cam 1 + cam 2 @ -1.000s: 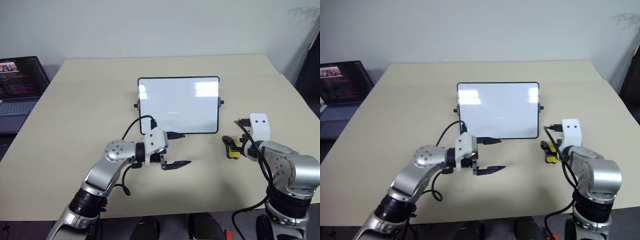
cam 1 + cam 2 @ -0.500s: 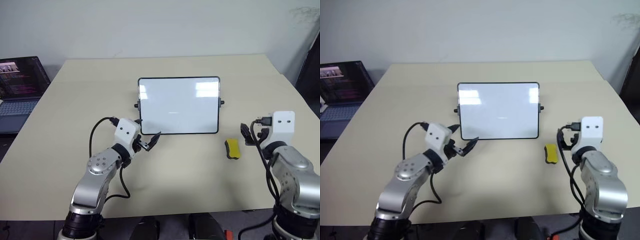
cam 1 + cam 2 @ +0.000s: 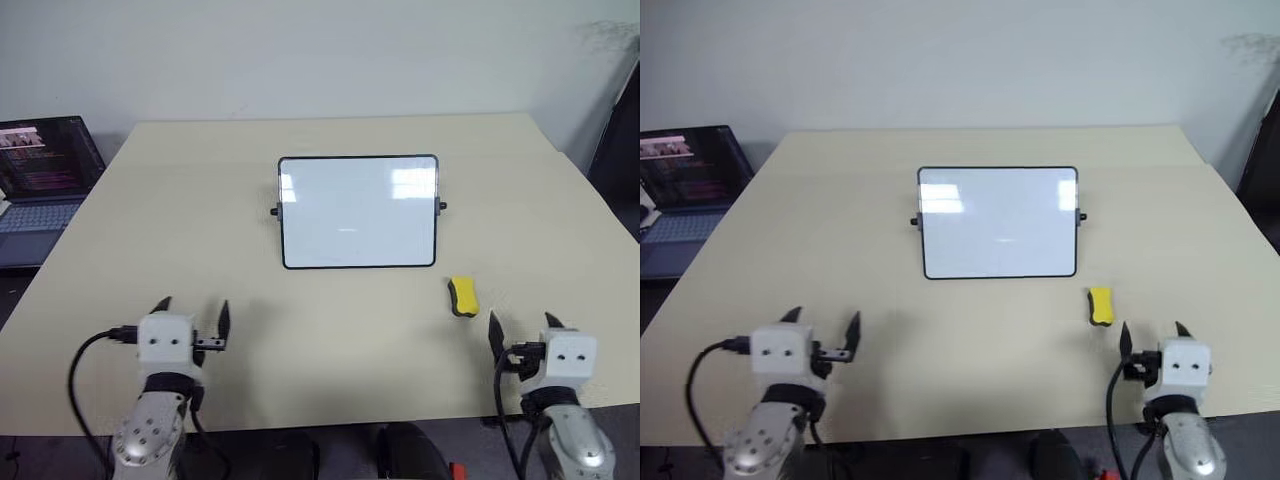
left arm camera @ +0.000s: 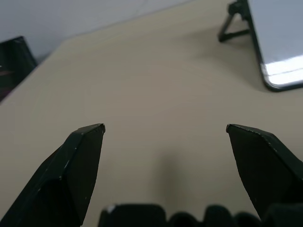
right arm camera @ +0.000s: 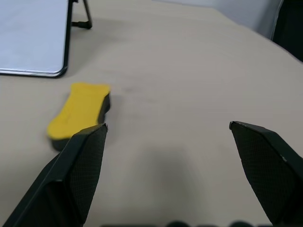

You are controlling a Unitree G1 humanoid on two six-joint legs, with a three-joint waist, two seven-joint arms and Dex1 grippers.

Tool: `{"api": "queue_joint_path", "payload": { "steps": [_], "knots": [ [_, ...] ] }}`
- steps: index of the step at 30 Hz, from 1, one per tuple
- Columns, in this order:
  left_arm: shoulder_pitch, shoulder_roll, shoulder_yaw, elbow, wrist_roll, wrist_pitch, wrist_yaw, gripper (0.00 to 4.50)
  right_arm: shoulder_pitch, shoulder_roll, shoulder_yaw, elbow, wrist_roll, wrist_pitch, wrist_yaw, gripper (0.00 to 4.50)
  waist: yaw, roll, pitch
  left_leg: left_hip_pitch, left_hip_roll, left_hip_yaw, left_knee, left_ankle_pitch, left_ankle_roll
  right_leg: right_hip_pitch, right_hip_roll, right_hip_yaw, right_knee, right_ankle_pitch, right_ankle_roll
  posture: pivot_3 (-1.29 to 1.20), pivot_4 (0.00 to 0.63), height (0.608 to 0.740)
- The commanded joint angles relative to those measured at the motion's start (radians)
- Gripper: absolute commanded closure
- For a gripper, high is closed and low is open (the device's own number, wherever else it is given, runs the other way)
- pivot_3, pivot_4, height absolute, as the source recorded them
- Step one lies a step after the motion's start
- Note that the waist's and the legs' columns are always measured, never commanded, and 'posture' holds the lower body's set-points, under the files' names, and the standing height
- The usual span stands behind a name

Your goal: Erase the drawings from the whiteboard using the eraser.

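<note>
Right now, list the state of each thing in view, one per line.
whiteboard: propped up on the table, surface looks wiped clean
eraser: lying free on the table, nothing holding it
left gripper: open, empty
right gripper: open, empty
laptop: lid open, screen lit

No legible text, label, brand, number or sign appears on any item. The laptop (image 3: pixel 40 170) screen carries coloured lines of text too small to read. The whiteboard (image 3: pixel 358 211) surface shows only a faint short mark near its centre, which cannot be read as a character.
</note>
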Motion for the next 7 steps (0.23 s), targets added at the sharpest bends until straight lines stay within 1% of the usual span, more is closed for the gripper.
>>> {"api": "queue_joint_path", "payload": {
  "steps": [1,5,7],
  "knots": [
    [0.05,-0.002,0.014,-0.087,0.005,0.006,-0.004,0.0,0.002,0.002,0.036,-0.014,-0.001,-0.025,-0.003,0.01,0.0,0.0,0.0,0.001,0.0,0.0,0.0,0.0,0.0,0.002,0.0,0.0,0.0,0.0,0.0,0.0,0.15,0.74],
    [0.093,0.021,0.031,-0.142,-0.049,0.065,-0.055,0.0,0.018,-0.003,0.065,-0.035,0.003,0.005,-0.004,0.01,0.0,-0.002,0.001,0.01,0.0,-0.002,-0.001,0.0,0.0,0.012,0.0,-0.001,-0.002,-0.002,-0.001,0.0,0.15,0.74],
    [0.092,0.036,0.045,-0.146,-0.063,0.082,-0.074,0.0,0.03,0.001,0.063,-0.051,0.016,0.025,-0.012,0.01,0.0,-0.002,0.001,0.012,0.0,-0.003,-0.002,-0.001,-0.001,0.014,0.0,-0.001,-0.002,-0.006,-0.007,0.0,0.15,0.74]
  ]
}}
